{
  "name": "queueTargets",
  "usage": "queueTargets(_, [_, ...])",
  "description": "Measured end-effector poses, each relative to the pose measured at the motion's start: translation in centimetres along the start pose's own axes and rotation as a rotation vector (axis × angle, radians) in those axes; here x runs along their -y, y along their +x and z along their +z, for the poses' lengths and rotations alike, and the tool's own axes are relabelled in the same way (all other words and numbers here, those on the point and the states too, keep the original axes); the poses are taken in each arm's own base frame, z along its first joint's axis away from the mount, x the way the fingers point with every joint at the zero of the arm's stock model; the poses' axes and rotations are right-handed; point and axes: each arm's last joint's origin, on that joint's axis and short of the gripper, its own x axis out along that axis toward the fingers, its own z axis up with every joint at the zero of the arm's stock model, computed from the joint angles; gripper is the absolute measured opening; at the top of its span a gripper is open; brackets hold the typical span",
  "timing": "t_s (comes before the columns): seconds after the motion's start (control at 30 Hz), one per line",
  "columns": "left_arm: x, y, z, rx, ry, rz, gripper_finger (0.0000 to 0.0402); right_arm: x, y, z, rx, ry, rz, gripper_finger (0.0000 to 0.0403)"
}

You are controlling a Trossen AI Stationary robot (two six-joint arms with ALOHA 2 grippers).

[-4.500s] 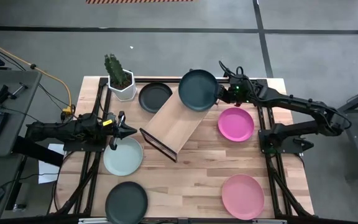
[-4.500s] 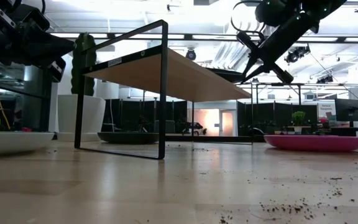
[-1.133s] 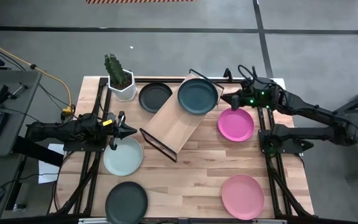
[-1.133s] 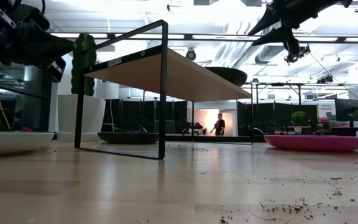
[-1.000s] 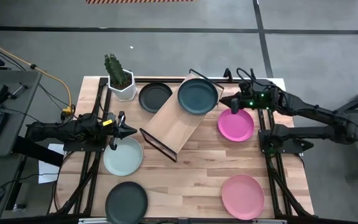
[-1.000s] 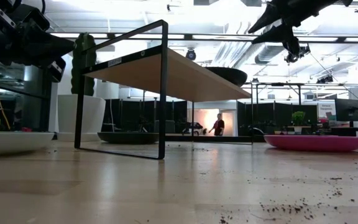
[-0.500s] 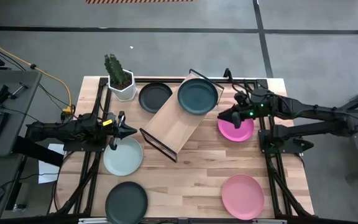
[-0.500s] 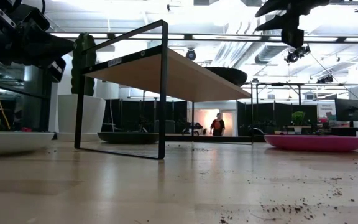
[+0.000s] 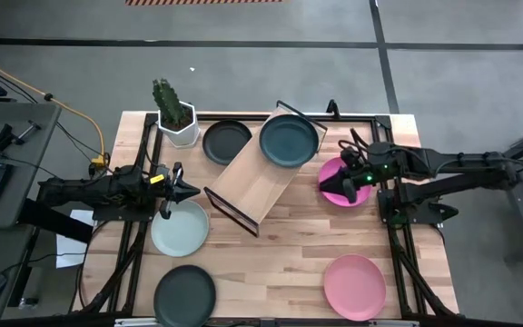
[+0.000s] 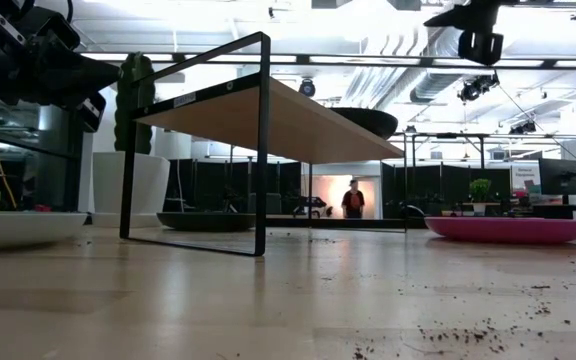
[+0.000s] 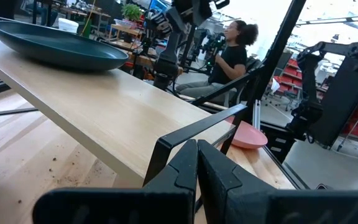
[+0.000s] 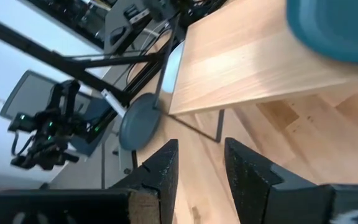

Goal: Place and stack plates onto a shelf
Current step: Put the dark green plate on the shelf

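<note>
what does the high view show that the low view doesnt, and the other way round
Only the high view shows the black plate and light pink plate at the near edge, and the right gripper over the magenta plate.

Only the low view shows the room behind, with a person standing far off.

Both show the shelf with the dark teal plate on it, the mint plate, the cactus pot and the left gripper.

Magenta plate half hidden beneath right tool; teal plate in full view.
</note>
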Motion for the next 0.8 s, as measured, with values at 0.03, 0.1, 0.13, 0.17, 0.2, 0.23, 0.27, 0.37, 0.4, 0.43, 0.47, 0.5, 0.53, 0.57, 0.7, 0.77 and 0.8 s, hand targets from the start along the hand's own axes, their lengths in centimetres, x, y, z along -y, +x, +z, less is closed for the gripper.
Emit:
queueTargets(0.03, [0.0,0.0,0.0,0.000,0.000,0.000,0.0000,-0.1,0.0,-0.2,-0.008,-0.007,0.007,0.0109])
queueTargets(0.1, [0.0,0.0,0.0,0.000,0.000,-0.001,0.0000,-0.4,0.1,-0.4,-0.019,-0.026,0.011,0.0097])
queueTargets(0.13, [0.0,0.0,0.0,0.000,0.000,-0.001,0.0000,-0.4,0.3,-0.5,-0.023,-0.035,0.007,0.0087])
queueTargets(0.17, [0.0,0.0,0.0,0.000,0.000,0.000,0.0000,-0.4,0.4,-0.6,-0.026,-0.043,-0.002,0.0075])
queueTargets(0.2, [0.0,0.0,0.0,0.000,0.000,0.000,0.0000,-0.4,0.7,-0.6,-0.033,-0.046,-0.013,0.0061])
queueTargets(0.23, [0.0,0.0,0.0,0.000,0.000,0.000,0.0000,-0.3,1.0,-0.7,-0.039,-0.051,-0.021,0.0045])
queueTargets(0.27, [0.0,0.0,0.0,0.000,0.000,0.000,0.0000,-0.2,1.4,-0.7,-0.048,-0.056,-0.035,0.0027])
queueTargets(0.37, [0.0,0.0,0.0,0.000,0.000,0.000,0.0000,0.2,3.0,-0.7,-0.058,-0.092,-0.088,0.0008])
queueTargets(0.4, [0.0,0.0,0.0,0.000,0.000,0.000,0.0000,0.3,3.6,-0.7,-0.048,-0.112,-0.110,0.0011])
queueTargets(0.43, [0.0,0.0,0.0,0.000,0.000,0.000,0.0000,0.5,4.2,-0.6,-0.036,-0.133,-0.137,0.0013])
queueTargets(0.47, [0.0,0.0,0.0,0.000,0.000,0.000,0.0000,0.7,4.9,-0.5,-0.023,-0.157,-0.165,0.0012])
queueTargets(0.5, [0.0,0.0,0.0,0.000,0.000,0.000,0.0000,0.9,5.5,-0.3,-0.005,-0.187,-0.195,0.0008])
queueTargets(0.53, [0.0,0.0,0.0,0.000,0.000,0.000,0.0000,1.2,6.1,-0.2,0.010,-0.212,-0.224,0.0004])
queueTargets(0.57, [0.0,0.0,0.0,0.000,0.000,0.000,0.0000,1.5,6.6,0.0,0.022,-0.236,-0.247,0.0002])
queueTargets(0.7, [0.0,0.0,0.0,0.000,0.000,0.000,0.0000,2.2,7.9,0.7,0.062,-0.348,-0.299,0.0002])
queueTargets(0.77, [0.0,0.0,0.0,0.000,0.000,0.000,0.0000,2.4,8.1,0.9,0.069,-0.418,-0.331,0.0001])
queueTargets(0.8, [0.0,0.0,0.0,0.000,0.000,0.000,0.0000,2.5,8.2,0.9,0.074,-0.449,-0.352,0.0001])
